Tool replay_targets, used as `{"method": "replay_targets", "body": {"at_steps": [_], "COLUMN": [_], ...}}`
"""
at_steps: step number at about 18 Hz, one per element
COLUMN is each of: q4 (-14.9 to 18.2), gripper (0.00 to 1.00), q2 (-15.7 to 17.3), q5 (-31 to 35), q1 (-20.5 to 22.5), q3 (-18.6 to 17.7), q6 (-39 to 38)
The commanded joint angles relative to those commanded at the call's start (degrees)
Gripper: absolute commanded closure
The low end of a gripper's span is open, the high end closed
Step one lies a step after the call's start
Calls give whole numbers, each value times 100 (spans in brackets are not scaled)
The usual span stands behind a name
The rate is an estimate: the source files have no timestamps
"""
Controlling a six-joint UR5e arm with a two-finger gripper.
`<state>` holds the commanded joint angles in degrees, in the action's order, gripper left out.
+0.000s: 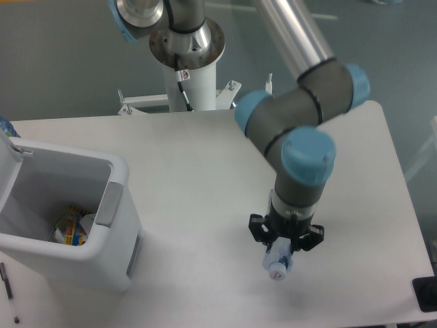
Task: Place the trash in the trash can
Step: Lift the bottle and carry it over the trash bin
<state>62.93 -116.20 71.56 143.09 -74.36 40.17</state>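
Camera: gripper (280,254) sits near the worktop's (205,178) front-right edge, jaws clenched on the bottle (278,263), white cap pointing down and toward the camera. Bin (113,205) is well apart at the front-left corner, lid open, colourful wrappers (68,229) inside.

Risks:
- The grip looks to be on the bottle's upper end; a slim, smooth body could slip or swing in transit.
- The long traverse left could clip the bin's near wall if carried low.
- Can pick out the white wrapper.
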Motion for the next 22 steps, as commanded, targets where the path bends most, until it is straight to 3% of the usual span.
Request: {"method": "replay_targets", "body": {"at_steps": [6,13,18,22], "q4": [-150,-158,-176,-466], "gripper": [59,59,59,59], "q2": [255,685,888,1011], "q5": [-1502,-2716,-3087,-3096], "q1": [44,-9,-210,-614], "q3": [264,422,440,449], "q6": [-123,-123,-71,-132]}}
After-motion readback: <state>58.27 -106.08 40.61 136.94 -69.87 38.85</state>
